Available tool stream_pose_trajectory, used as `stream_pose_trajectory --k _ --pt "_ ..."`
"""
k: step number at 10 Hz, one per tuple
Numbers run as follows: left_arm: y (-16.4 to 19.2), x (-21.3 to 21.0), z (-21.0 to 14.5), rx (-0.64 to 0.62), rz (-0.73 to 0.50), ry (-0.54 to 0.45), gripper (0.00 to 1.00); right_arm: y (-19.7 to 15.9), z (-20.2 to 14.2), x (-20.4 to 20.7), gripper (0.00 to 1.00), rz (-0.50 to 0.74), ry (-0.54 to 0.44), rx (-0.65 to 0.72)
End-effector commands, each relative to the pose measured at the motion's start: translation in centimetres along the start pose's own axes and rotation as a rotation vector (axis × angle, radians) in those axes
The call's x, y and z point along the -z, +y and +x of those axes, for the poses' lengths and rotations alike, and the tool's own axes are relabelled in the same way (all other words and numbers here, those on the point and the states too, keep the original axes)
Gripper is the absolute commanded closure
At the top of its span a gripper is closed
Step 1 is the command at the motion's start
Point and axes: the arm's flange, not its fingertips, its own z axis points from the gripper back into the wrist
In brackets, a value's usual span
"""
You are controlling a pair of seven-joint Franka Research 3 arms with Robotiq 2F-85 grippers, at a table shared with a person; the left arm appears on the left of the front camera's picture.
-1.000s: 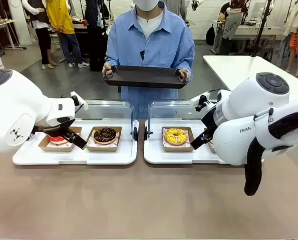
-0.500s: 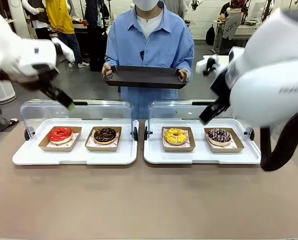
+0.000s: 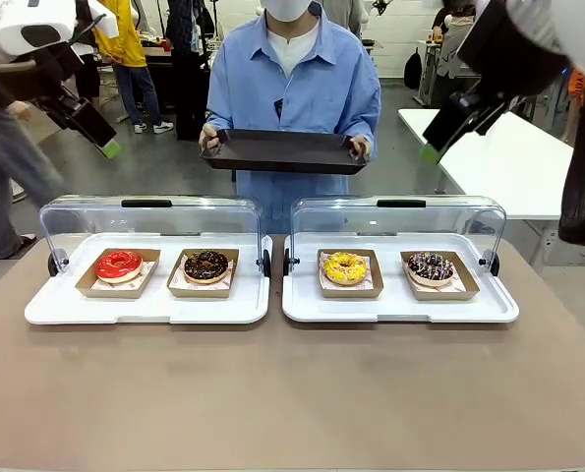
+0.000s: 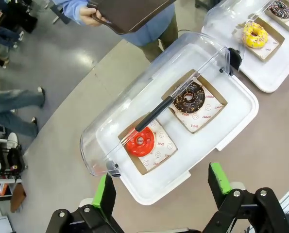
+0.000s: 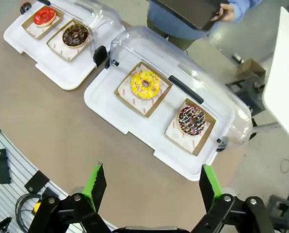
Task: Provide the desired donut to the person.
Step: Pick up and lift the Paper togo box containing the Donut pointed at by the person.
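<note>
The person (image 3: 294, 79) in a light blue shirt stands at the far side and holds an empty dark tray (image 3: 284, 150) with both hands. Four donuts lie in paper boxes: a red one (image 3: 119, 264) and a chocolate one (image 3: 206, 264) on the left white tray (image 3: 66, 310), a yellow one (image 3: 345, 266) and a dark sprinkled one (image 3: 431, 265) on the right white tray (image 3: 400, 310). My left gripper (image 3: 105, 146) hangs high at the upper left, open and holding nothing (image 4: 161, 177). My right gripper (image 3: 432, 149) hangs high at the upper right, also open and holding nothing (image 5: 153, 174).
A clear domed lid (image 3: 149, 216) with a black handle stands raised at the back of the left tray, and another lid (image 3: 400, 216) does so on the right. A white table (image 3: 498, 147) stands at the right rear. A bystander's legs (image 3: 7, 187) show at the far left.
Both arms have risen from just above the trays to high over the table, the left one out to the left, the right one out to the right. The donuts and the person's tray stayed put.
</note>
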Motion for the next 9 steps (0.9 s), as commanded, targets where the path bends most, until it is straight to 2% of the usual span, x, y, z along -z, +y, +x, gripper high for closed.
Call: stream_pose_trajectory --k 1,7,8,9 --pt "0.0 0.1 0.0 -0.002 -0.003 0.000 0.00 0.2 0.0 0.7 0.00 0.008 0.015 -0.004" --pt "0.0 0.1 0.0 -0.001 -0.002 0.001 0.00 0.2 0.0 0.7 0.00 0.008 0.015 -0.004" --pt "1.4 0.6 -0.2 -0.014 -0.135 -0.006 0.00 0.1 0.0 0.4 0.00 0.003 0.010 -0.003" --pt "3.9 1.7 -0.7 0.008 -0.447 -0.007 0.00 -3.6 -0.9 1.0 0.00 0.230 -0.078 -0.066"
